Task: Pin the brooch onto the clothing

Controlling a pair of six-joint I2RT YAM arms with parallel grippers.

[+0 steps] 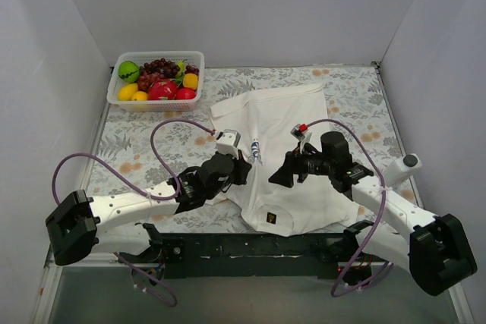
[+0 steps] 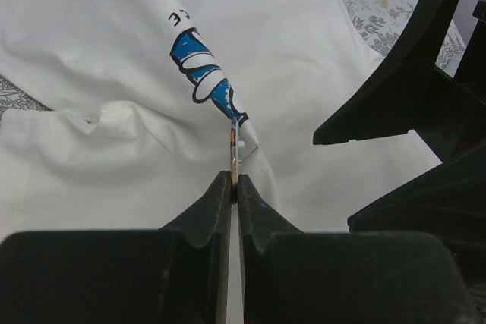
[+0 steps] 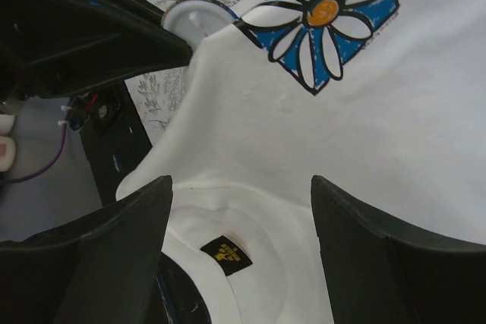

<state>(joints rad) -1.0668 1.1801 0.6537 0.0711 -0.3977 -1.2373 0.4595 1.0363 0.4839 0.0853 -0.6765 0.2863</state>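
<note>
Black fingers (image 2: 199, 214). Pinches via left gripper (image 2: 234, 184), jaws pressed together, brooch (image 2: 235, 149) edge-on at tips, at raised fold of white T-shirt (image 2: 114, 51) just beside daisy print (image 2: 203, 73). Hovers right gripper (image 3: 241, 187), jaws spread wide, empty, over collar and dark neck label (image 3: 225, 253).

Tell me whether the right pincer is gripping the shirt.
No, the right pincer stands wide open above the shirt, clamping nothing.
</note>
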